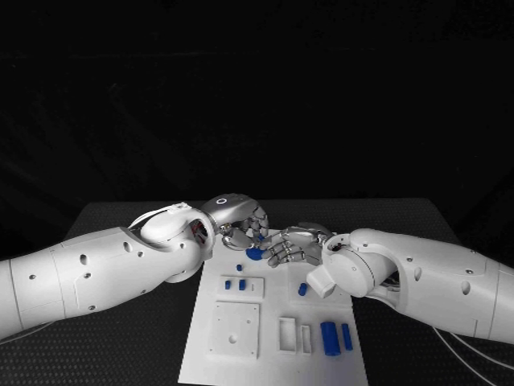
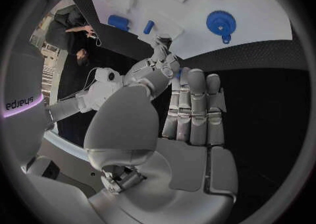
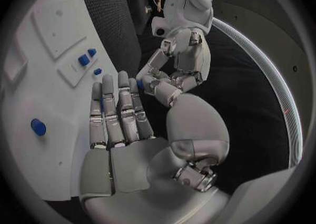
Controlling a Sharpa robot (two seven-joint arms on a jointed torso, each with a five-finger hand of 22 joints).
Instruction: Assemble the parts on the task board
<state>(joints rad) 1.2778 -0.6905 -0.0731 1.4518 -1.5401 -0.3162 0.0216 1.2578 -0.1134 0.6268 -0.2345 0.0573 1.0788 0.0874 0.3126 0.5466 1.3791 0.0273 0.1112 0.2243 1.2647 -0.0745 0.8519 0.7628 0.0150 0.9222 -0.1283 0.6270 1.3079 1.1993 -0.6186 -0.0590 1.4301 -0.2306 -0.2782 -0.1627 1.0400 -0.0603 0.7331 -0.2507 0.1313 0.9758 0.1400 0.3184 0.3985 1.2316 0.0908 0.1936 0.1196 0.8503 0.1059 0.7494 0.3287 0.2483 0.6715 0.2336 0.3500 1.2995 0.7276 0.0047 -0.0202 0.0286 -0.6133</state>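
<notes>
On the white board (image 1: 274,354), near its front edge toward the right, two long blue parts (image 1: 329,338) lie side by side, long axes running front to back, next to white slots (image 1: 288,334). Further back sit two small blue pegs (image 1: 235,284) in a raised block near the left edge, and a single short part (image 1: 303,289) toward the right edge, just beside the right arm. At the far edge of the board the two hands meet. A blue piece (image 1: 254,253), rounded and with no clear long axis, lies flat on the board, well below both hands; which hand is nearer I cannot tell. The left hand (image 1: 240,219) is above and behind it, the right hand (image 1: 294,245) above and to its right. Both wrist views show fingers (image 2: 191,105) lying straight and close together, not closed around anything, but whether fingertips pinch anything I cannot tell. The left wrist view also shows a blue gear (image 2: 221,23) flat on the board.
</notes>
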